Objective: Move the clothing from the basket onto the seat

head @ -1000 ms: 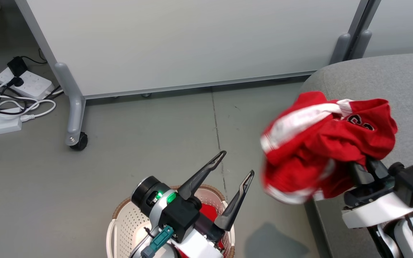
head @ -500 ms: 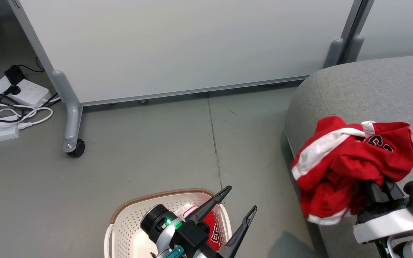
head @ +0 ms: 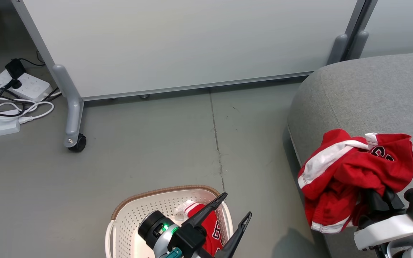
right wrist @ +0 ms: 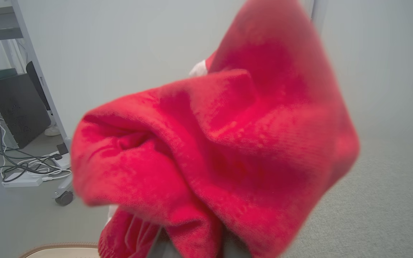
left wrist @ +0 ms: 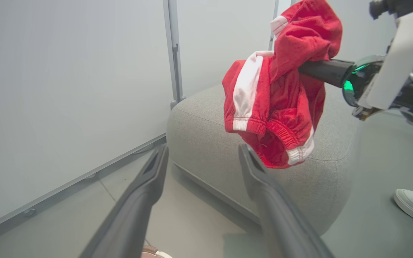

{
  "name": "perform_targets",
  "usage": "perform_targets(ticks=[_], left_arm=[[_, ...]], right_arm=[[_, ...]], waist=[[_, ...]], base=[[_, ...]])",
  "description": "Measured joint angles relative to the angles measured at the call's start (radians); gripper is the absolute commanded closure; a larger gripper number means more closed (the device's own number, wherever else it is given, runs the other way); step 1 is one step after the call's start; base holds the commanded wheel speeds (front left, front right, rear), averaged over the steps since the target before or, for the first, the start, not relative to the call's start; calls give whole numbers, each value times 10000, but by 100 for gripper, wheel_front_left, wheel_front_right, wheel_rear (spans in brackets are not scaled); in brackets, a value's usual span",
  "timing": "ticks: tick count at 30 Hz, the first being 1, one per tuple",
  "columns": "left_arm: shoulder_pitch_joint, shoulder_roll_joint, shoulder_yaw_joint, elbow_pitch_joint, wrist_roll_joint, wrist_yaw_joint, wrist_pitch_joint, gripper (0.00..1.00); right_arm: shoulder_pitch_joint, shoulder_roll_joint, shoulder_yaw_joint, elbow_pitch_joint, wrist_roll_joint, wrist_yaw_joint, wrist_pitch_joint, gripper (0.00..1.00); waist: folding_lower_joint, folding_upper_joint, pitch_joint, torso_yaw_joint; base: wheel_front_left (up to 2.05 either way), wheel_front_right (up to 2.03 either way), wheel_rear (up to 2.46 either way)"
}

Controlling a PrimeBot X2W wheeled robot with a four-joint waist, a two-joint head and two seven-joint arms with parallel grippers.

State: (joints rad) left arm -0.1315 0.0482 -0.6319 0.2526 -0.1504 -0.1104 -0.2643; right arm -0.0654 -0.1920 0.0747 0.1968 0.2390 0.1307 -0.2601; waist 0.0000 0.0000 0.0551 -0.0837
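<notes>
- Lower than a second ago, the shorts [head: 353, 175] now hang close over the near corner of the seat [head: 364, 93]. Before, they rode high and partly out past its edge, though the head camera has shifted as well.
- They show at 4 o'clock in the head view as a loose red bunch, with the white side band turned toward 10 o'clock. I cannot tell whether the lowest hem touches the cushion.
- The right jaws are clamped on the bunch from beneath, their tips buried in the cloth.
- The step in hand looks like the set-down. Part of the bunch sags off the cushion's edge toward 7 o'clock, so it is best carried further in, toward 2 o'clock, before letting go.
- From there, lower until the seat takes the cloth's weight, then spread the jaws and draw straight back along the fingers — a sideways exit risks dragging a fold off the corner.
- The jersey [head: 212, 229] lies in the basket [head: 149, 195] at 6 o'clock, so half the job remains.
- The left jaws stand spread and empty well above the basket, pointing out level toward the seat, not down at the jersey.
- Further out are the partition [head: 192, 43] at 12 o'clock and the power strips [head: 23, 86] at 10 o'clock — neither is in the way.
</notes>
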Motion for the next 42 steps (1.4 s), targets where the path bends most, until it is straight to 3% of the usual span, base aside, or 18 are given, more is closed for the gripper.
perform_targets(ticks=[12,21,42], left_arm=[[-1,2,35,54,-6,-27,0,0],[-11,2,77,0,-4,17,0,0],[-256,0,211,50,366,-33,0,0]], right_arm=[[-35,-4,44,12,88,2,0,100],[-77,-36,-44,-46,92,2,0,100],[-117,257,-366,-92,117,0,0,100]], waist=[[0,0,46,-53],[0,0,78,-522],[0,0,409,-3274]], base=[[0,0,0],[0,0,0],[0,0,0]])
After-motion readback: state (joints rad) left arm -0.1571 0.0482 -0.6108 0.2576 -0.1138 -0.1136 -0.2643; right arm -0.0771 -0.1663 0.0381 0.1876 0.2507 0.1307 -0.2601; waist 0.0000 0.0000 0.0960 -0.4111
